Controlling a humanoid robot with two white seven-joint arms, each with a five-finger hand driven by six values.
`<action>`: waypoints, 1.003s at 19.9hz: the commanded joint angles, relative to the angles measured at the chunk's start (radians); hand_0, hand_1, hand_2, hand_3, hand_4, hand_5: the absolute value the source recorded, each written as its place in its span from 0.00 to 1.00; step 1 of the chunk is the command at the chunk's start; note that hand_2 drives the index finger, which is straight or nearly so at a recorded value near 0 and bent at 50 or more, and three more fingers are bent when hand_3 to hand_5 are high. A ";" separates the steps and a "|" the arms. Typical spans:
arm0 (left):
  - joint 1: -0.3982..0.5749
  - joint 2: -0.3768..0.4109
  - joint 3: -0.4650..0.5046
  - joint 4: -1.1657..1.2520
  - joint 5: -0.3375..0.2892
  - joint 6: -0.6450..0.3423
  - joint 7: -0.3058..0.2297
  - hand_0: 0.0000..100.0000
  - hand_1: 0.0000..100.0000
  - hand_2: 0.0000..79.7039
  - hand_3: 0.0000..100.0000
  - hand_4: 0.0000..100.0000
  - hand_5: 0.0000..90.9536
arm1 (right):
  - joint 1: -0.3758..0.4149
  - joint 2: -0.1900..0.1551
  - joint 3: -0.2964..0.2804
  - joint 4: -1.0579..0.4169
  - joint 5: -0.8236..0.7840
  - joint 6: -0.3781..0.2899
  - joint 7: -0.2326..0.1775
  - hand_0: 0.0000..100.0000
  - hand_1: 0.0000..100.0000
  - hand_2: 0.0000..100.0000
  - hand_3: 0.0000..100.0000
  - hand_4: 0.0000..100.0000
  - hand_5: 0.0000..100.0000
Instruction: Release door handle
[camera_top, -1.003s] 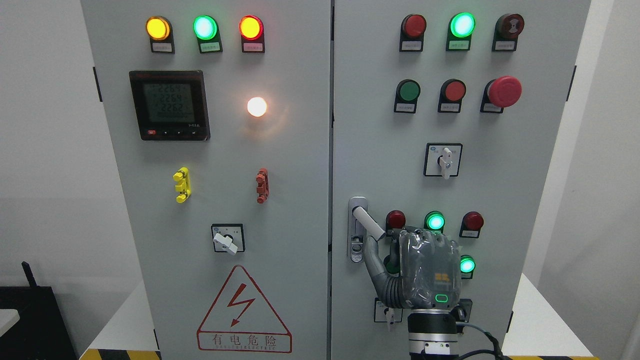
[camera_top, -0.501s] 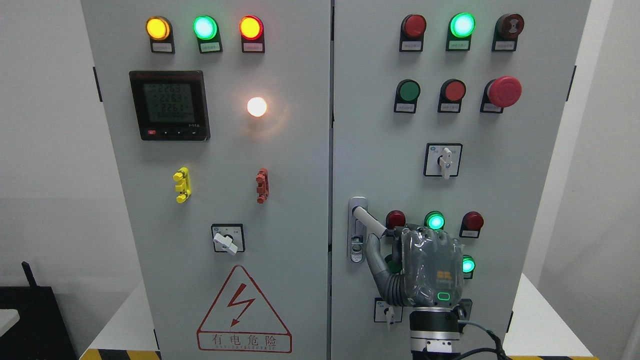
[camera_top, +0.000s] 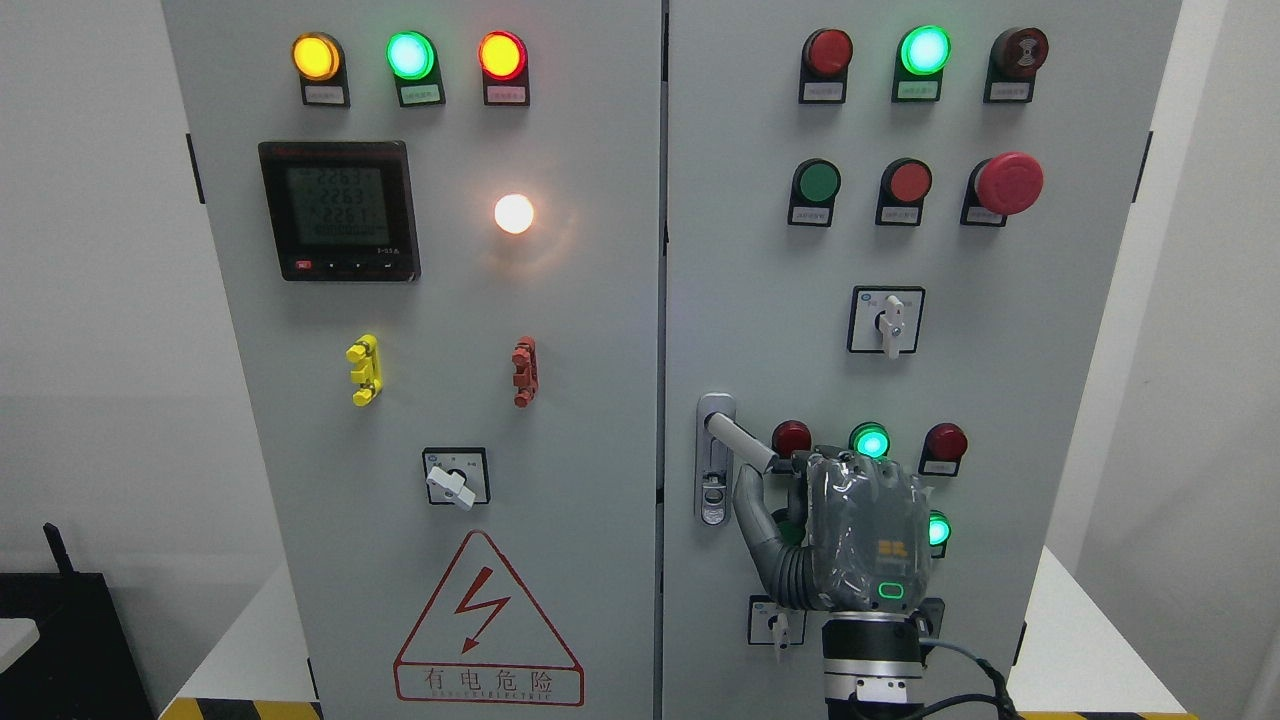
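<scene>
A silver door handle (camera_top: 742, 441) sticks out from its lock plate (camera_top: 714, 460) on the grey cabinet's right door (camera_top: 760, 300), slanting down to the right. My right hand (camera_top: 782, 472), grey with a green light on its back, comes up from the bottom edge right of the middle. Its curled fingers close over the handle's free end, and the thumb (camera_top: 750, 505) rises under the lever. The back of the hand hides the fingertips. My left arm does not show.
Around the hand are red and green lamps (camera_top: 870, 441), a small rotary switch (camera_top: 776, 622) below and another switch (camera_top: 886, 320) above. The left door (camera_top: 450, 300) carries a meter, lamps, clips and a warning triangle. White tabletop shows at both sides.
My right hand has shifted slightly to the right, and the handle's free end has swung with it, up and rightwards. The meter digits changed.
</scene>
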 joint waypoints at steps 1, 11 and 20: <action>0.000 0.000 -0.012 -0.015 0.000 0.000 -0.001 0.12 0.39 0.00 0.00 0.00 0.00 | -0.002 0.000 -0.007 -0.001 0.000 -0.001 0.004 0.57 0.37 1.00 1.00 1.00 0.98; 0.000 0.000 -0.012 -0.015 0.000 0.000 -0.001 0.12 0.39 0.00 0.00 0.00 0.00 | -0.014 0.000 -0.016 -0.001 0.004 -0.001 0.004 0.57 0.37 1.00 1.00 1.00 0.98; 0.000 0.000 -0.012 -0.015 0.000 0.000 -0.001 0.12 0.39 0.00 0.00 0.00 0.00 | -0.027 0.002 -0.019 -0.001 0.004 -0.002 0.004 0.57 0.37 1.00 1.00 1.00 0.98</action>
